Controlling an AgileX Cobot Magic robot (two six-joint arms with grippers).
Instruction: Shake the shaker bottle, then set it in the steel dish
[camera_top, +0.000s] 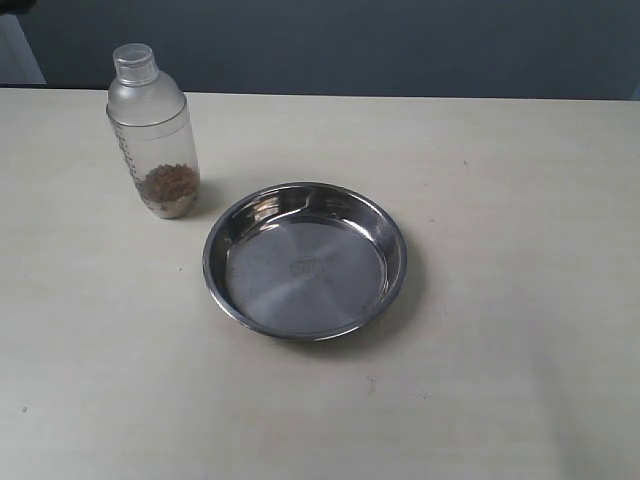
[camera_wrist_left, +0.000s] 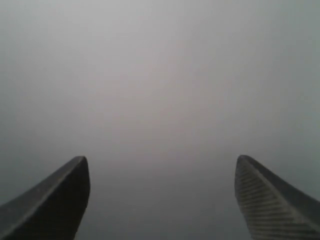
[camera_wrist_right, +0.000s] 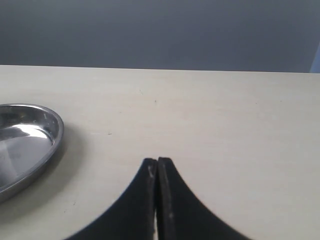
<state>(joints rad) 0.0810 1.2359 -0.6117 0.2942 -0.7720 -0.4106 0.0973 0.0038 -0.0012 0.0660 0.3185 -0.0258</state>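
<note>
Shaker bottle (camera_top: 152, 135) stands upright on the pale table (camera_top: 500, 380), toward the far left corner in the exterior view, with nothing gripping it. Its small round cap (camera_top: 133, 60) sits on the domed top. The frosted body carries a column of printed marks (camera_top: 124, 150) down one side. Brown granules (camera_top: 170, 185) fill only the lowest part, and the rest of the inside looks clear.

Just beside the bottle, nearer the middle of the table and closer to the camera, lies the round steel dish (camera_top: 222, 290). The two are near each other but apart. The dish rests flat; its shiny bottom holds only reflections and a faint stamped mark at its centre.

The left gripper (camera_wrist_left: 162, 158) has its jaws spread wide with nothing between them, against a blurred grey field that gives no clue to where it is. The right gripper (camera_wrist_right: 158, 160) has its jaws pressed together on nothing and hangs low over bare table. The dish (camera_wrist_right: 52, 135) is off to one side of it, well apart. A dark grey wall (camera_top: 400, 45) stands behind the table.
</note>
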